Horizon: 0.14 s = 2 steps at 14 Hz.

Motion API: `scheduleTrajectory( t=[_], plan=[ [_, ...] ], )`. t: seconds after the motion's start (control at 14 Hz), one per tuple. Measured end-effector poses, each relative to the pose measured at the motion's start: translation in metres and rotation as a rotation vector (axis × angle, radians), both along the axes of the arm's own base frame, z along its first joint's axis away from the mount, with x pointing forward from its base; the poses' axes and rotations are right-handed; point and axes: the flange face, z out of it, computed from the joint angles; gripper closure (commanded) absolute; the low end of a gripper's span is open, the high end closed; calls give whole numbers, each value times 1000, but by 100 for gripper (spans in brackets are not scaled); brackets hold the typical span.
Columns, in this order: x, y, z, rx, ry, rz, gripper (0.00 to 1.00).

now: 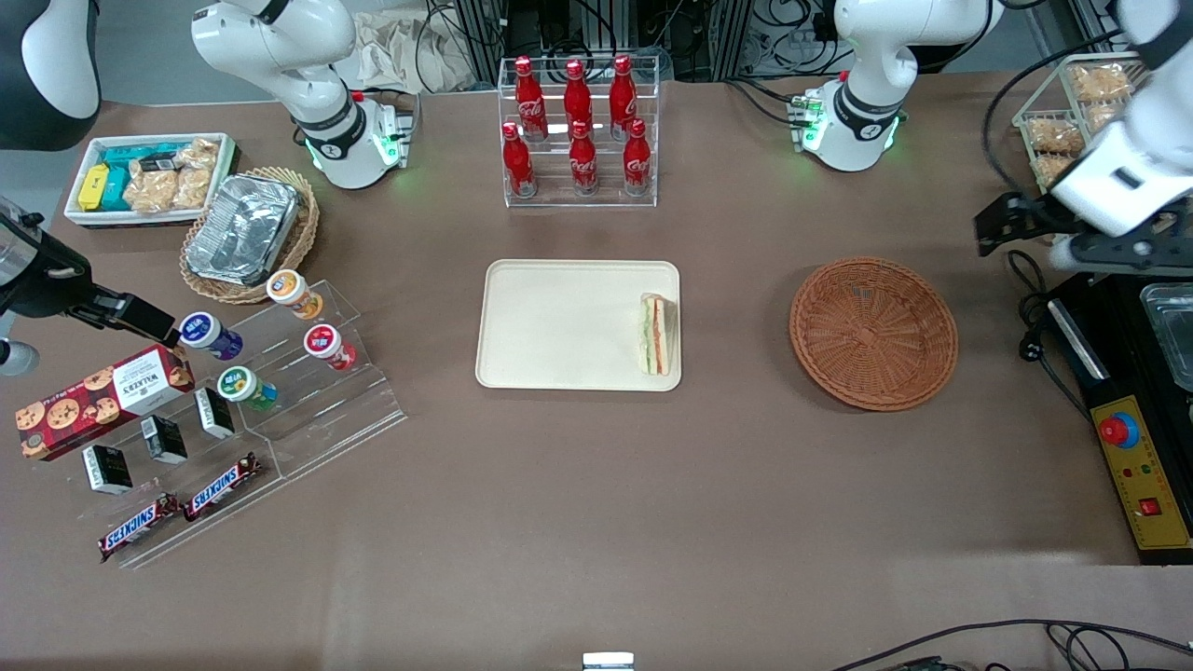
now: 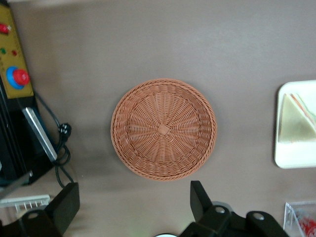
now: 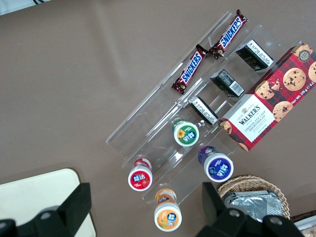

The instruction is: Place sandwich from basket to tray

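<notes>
Gripper (image 2: 133,205): fingers (image 2: 198,200) spread wide, nothing between them, raised high over the table at the working arm's end. Basket (image 2: 164,129) directly below it, no sandwich in it. Sandwich (image 1: 656,335) lies on the tray (image 1: 559,326), against the rim nearest the basket (image 1: 873,333). Tray and basket well apart; tray edge (image 2: 284,126) with the sandwich (image 2: 295,120) also in wrist view.

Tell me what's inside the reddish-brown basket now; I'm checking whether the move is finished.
Nothing: the basket shows only bare weave. The sandwich lies on the tray. The open gripper hovers above the basket. What's under the basket is covered.
</notes>
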Motion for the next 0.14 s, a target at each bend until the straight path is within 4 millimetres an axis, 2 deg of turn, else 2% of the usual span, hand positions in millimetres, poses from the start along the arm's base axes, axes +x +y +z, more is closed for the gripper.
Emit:
scheduleTrajectory(
  t=[0.14],
  plan=[
    [0,11,0,-9,0,-24,0]
  ],
)
